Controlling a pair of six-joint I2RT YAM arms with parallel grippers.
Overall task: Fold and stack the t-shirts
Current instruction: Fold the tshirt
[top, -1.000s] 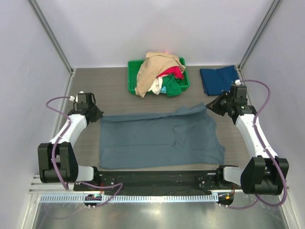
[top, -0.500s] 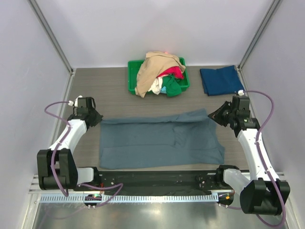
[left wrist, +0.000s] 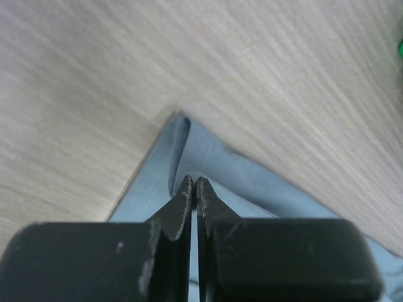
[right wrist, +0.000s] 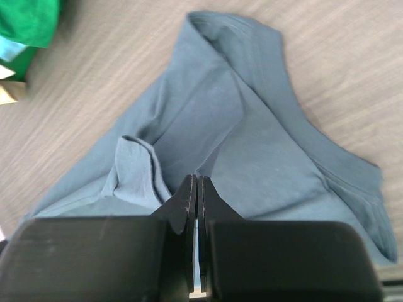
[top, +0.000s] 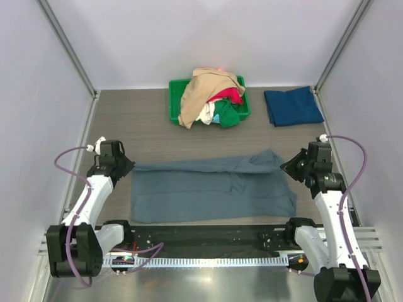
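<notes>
Seen from above, one dark navy tee (top: 293,106) lies folded flat at the far right of the wood-grain worktop (top: 145,119). The slate grey-blue tee (top: 211,189) lies in the middle, mid-fold, and a heap of tees (top: 211,94) waits in the green bin (top: 174,100), so most of the job looks left to do. The left hand (top: 129,167) and right hand (top: 284,167) sit at its far corners. In the left wrist view, the jaws pinch a doubled matte cloth edge. In the right wrist view, the jaws likewise close on soft, creased jersey.
</notes>
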